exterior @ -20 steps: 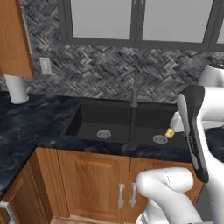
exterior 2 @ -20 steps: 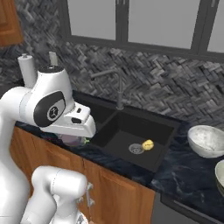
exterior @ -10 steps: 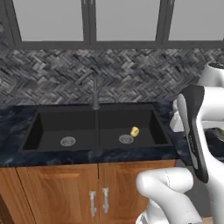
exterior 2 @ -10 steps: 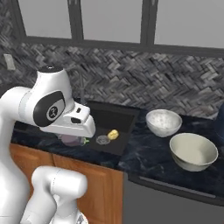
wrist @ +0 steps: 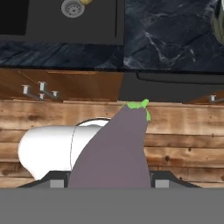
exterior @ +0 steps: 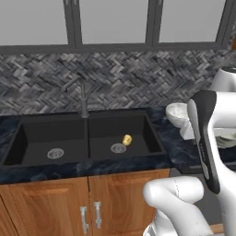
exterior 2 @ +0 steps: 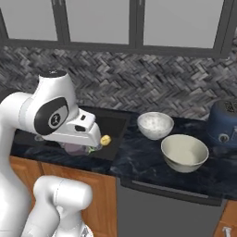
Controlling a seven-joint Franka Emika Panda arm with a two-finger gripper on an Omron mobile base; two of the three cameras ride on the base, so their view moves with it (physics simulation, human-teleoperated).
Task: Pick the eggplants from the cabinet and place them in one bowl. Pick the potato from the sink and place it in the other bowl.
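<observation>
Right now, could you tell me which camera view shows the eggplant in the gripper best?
The hand view: the eggplant shows large, green cap up, between the fingertips. The right base view gives a purplish sliver under the hand; the left base view tells nothing.

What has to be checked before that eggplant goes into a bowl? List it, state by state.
1. Eggplant between the fingers: ok.
2. Grip firm enough for the swing: cannot tell.
3. Cream bowl empty and upright: ok.
4. Counter bare between arm and cream bowl: ok.
5. White bowl apart from the cream bowl, not blocking it: ok.
6. Potato lying in the sink by a drain, ready for later: ok.
</observation>
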